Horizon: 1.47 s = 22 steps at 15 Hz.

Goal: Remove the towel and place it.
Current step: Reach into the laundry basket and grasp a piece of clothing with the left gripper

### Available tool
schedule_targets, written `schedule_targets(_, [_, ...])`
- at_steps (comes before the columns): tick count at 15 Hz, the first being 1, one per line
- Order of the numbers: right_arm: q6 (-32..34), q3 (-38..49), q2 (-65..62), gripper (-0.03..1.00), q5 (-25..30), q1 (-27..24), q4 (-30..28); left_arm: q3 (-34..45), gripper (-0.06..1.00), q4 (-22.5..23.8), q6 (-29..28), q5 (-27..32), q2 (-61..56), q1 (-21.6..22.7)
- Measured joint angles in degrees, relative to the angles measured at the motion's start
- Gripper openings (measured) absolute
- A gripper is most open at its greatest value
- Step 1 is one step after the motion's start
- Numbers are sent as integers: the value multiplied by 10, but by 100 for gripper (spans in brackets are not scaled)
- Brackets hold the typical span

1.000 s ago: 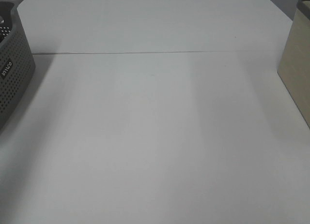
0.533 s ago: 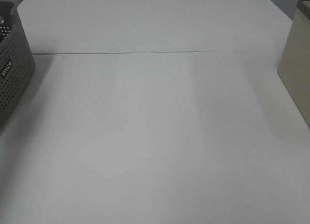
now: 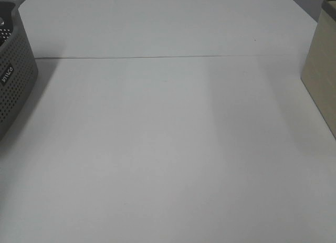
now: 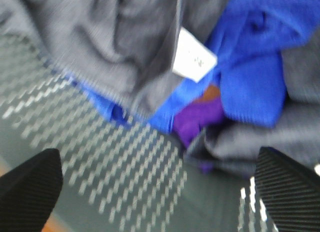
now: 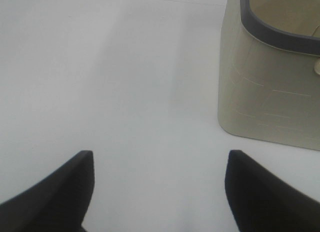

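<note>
Charcoal towel (image 4: 115,46) blurred, cut off | left jaws wide | right jaws part open

Tool (image 5: 160,154) part open over white table (image 5: 100,66); beige basket (image 5: 265,101) nearby.

The towel (image 4: 100,41) is soft, dark grey cloth. The grey basket (image 3: 13,85) is perforated matt plastic; the white table (image 3: 168,148) looks smooth and matt.

The bench (image 3: 168,148) lies open across its middle, front edge to back. A grey perforated basket (image 3: 13,80) blocks the left edge, a beige bin (image 3: 321,77) the right.
</note>
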Motion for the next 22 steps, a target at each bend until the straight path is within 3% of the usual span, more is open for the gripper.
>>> schedule_targets(9, [0, 0, 0, 71, 0, 0, 0, -4, 95, -26, 0, -69, 85, 0])
schedule_targets(11, [0, 0, 0, 71, 0, 0, 0, -4, 87, -30, 0, -70, 85, 0])
schedule_targets(12, [0, 0, 0, 71, 0, 0, 0, -4, 76, -31, 0, -70, 85, 0])
schedule_targets(16, [0, 0, 0, 71, 0, 0, 0, -4, 55, -32, -11, -81, 85, 0])
schedule_targets(22, [0, 0, 0, 71, 0, 0, 0, -4, 47, -32, -32, -86, 85, 0])
